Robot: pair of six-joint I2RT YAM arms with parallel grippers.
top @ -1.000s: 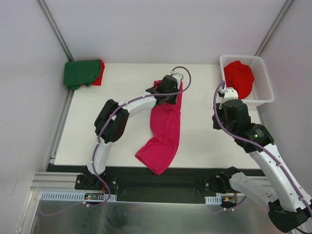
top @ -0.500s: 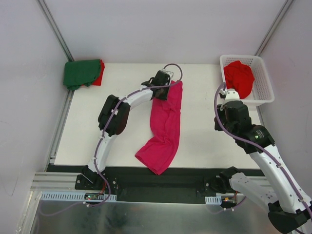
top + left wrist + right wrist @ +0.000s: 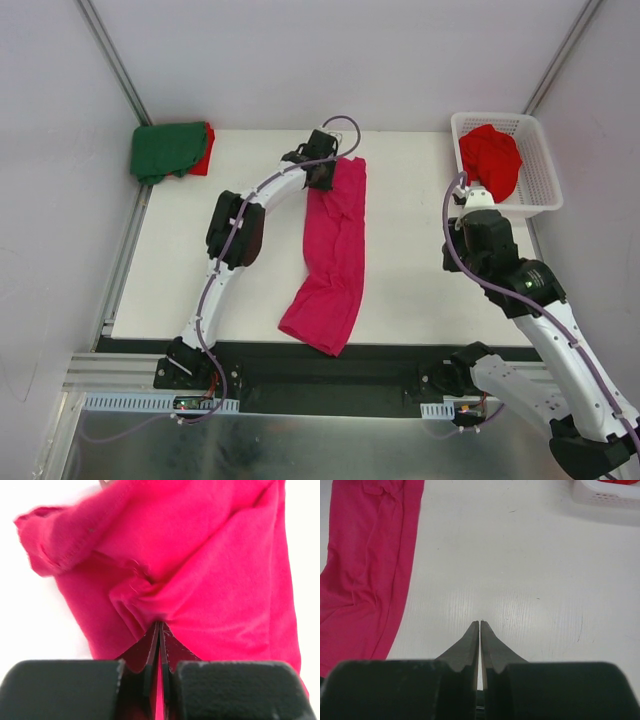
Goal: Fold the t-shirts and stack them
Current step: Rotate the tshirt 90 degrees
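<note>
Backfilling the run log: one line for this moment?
left tool: shut on pink shirt | right tool: shut, empty, over table | green shirt: far-left corner | red shirt: in basket

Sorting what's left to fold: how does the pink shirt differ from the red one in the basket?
The pink shirt lies stretched long across the table; the red shirt sits bunched in the white basket. The pink shirt's far end is pinched in the shut left claw; no claw touches the red shirt. Both are plain and single-coloured, but the pink one is already folded lengthwise.
</note>
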